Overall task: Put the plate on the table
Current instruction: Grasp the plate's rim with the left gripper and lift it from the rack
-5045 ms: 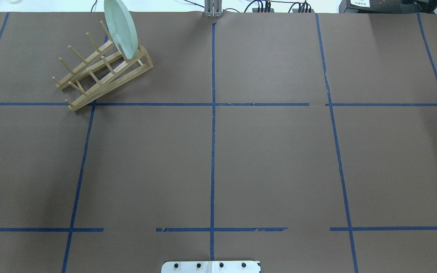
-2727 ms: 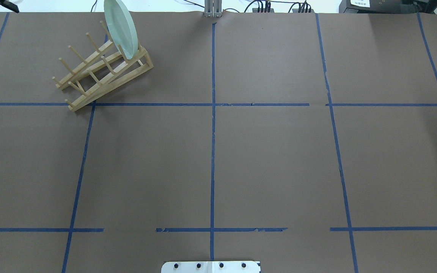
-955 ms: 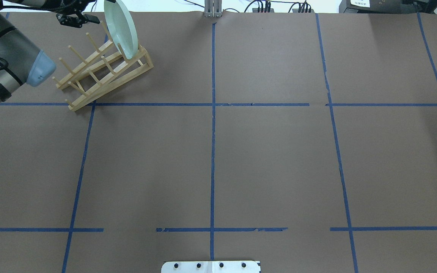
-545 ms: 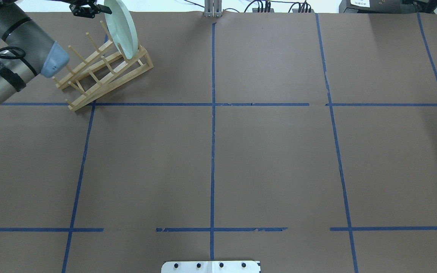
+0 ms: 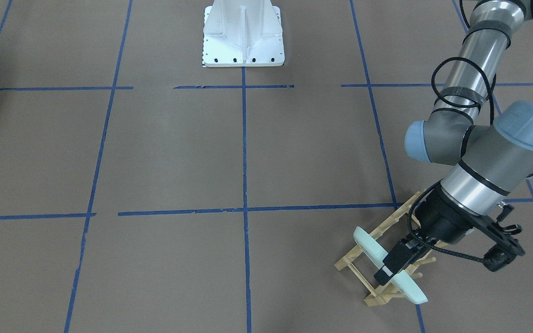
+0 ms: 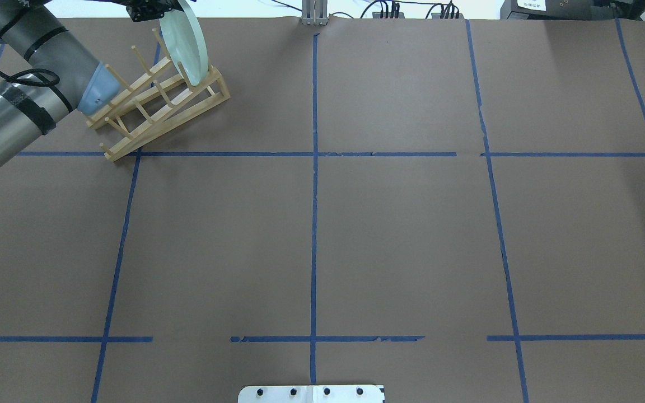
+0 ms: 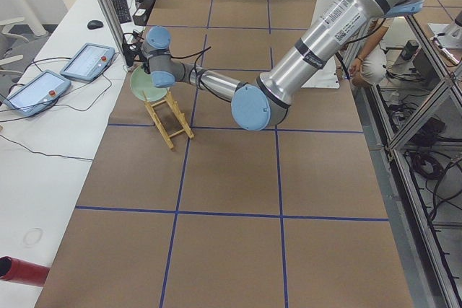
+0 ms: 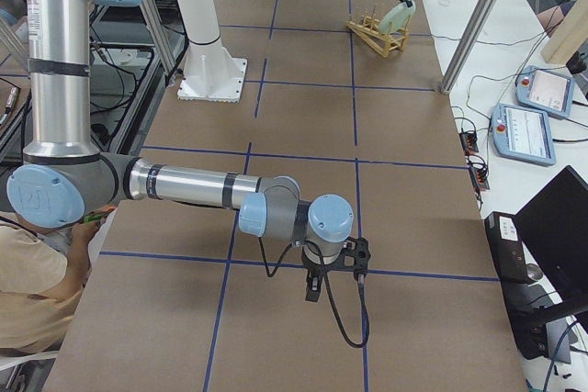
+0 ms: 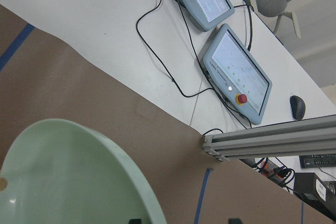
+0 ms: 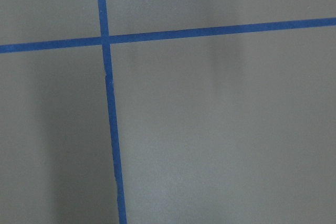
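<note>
The pale mint-green plate (image 6: pixel 188 42) stands on edge in the far end of the wooden peg rack (image 6: pixel 160 115) at the table's (image 6: pixel 401 235) far left corner. It also shows in the front view (image 5: pixel 370 249) and the left wrist view (image 9: pixel 68 177). My left gripper (image 6: pixel 157 6) is closing at the plate's top rim. In the left wrist view its two fingertips (image 9: pixel 135 220) stand apart at the bottom edge with the plate's rim between them. My right gripper (image 8: pixel 312 293) hangs low over the near right part of the table, and I cannot tell its state.
The white pedestal base (image 5: pixel 243 32) sits at the robot's side of the table. Beyond the far edge are two teach pendants (image 9: pixel 236 77), cables and an aluminium post (image 9: pixel 273 140). A person (image 8: pixel 37 291) sits beside the table's right end.
My left arm has come in from the left and its gripper has reached the plate's top rim. The plate and rack have shifted slightly to the right.
</note>
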